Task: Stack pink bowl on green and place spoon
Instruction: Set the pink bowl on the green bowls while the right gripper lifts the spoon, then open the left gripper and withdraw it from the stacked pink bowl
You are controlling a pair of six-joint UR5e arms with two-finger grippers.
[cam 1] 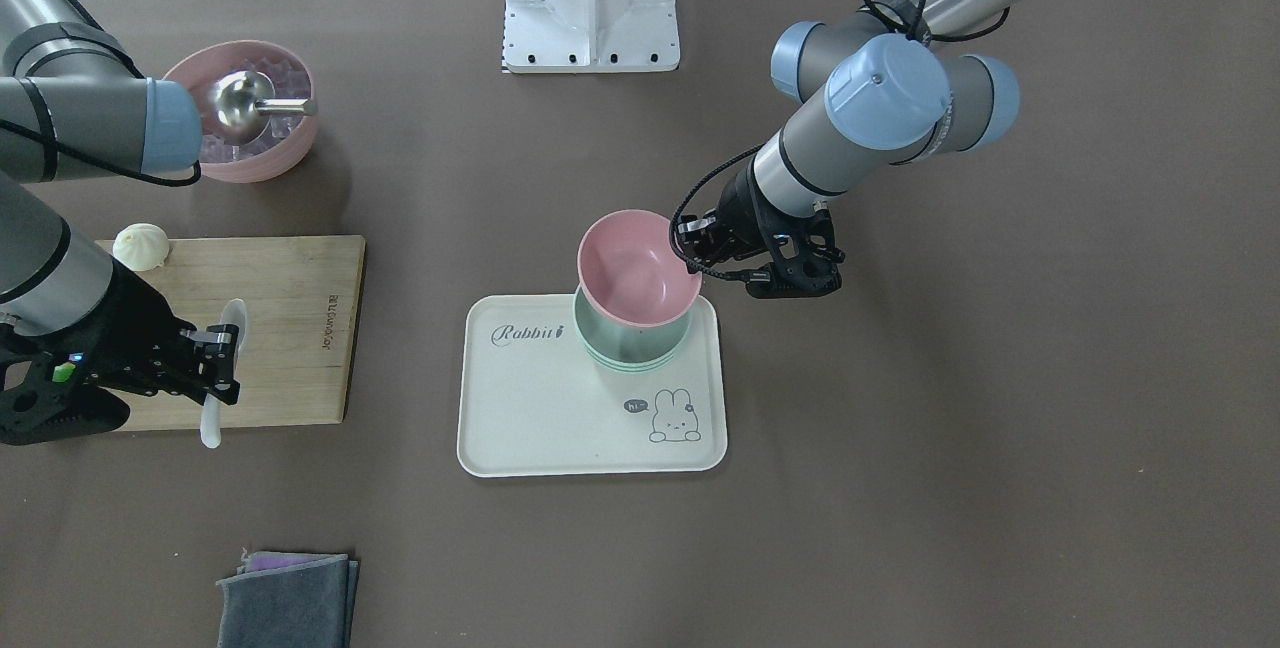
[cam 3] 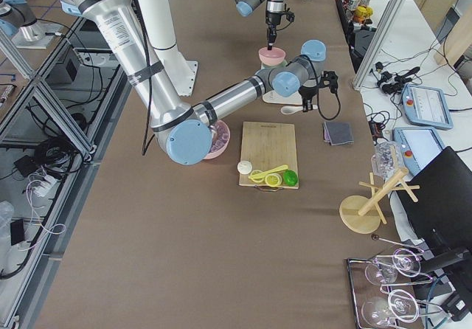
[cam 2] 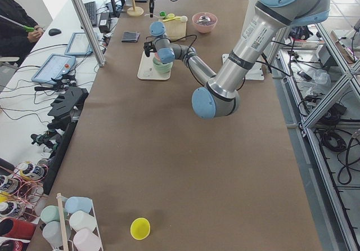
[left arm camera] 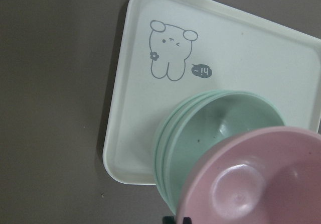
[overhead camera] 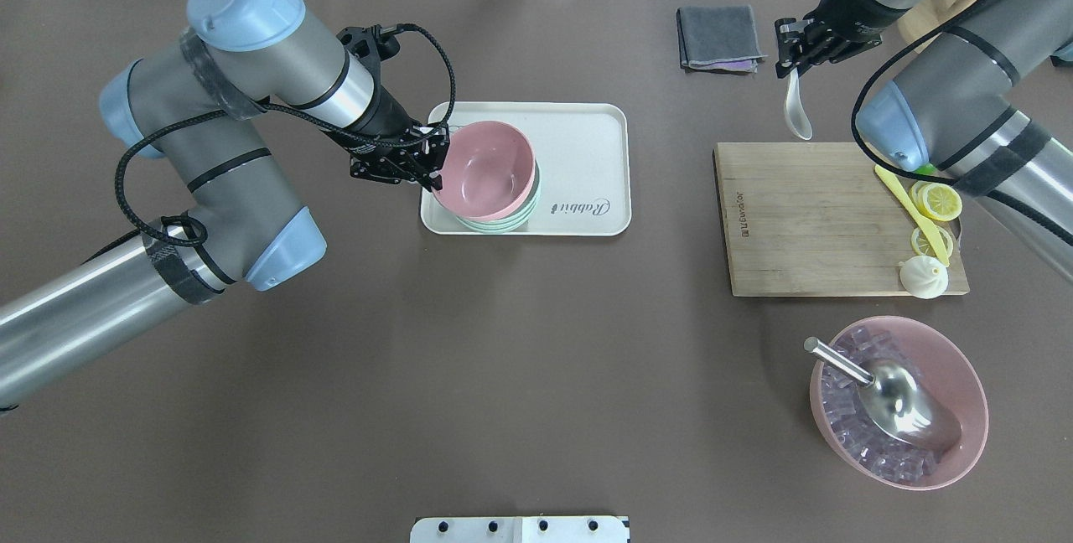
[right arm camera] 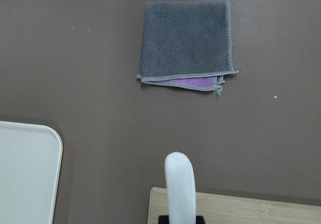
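Observation:
My left gripper (cam 1: 702, 264) is shut on the rim of the pink bowl (cam 1: 640, 268), holding it tilted right over the stack of green bowls (cam 1: 630, 346) on the pale rabbit tray (cam 1: 560, 408). In the left wrist view the pink bowl (left arm camera: 261, 184) partly overlaps the green bowls (left arm camera: 220, 128); I cannot tell if they touch. My right gripper (overhead camera: 792, 65) is shut on the handle of a white spoon (overhead camera: 798, 114) at the far edge of the cutting board (overhead camera: 805, 224). The spoon also shows in the right wrist view (right arm camera: 179, 184).
A bun (overhead camera: 922, 276), lemon slices (overhead camera: 937, 201) and a yellow knife lie on the board's right end. A large pink bowl (overhead camera: 964, 375) of ice cubes with a metal scoop stands nearer the robot. A folded grey cloth (overhead camera: 719, 38) lies beyond the board.

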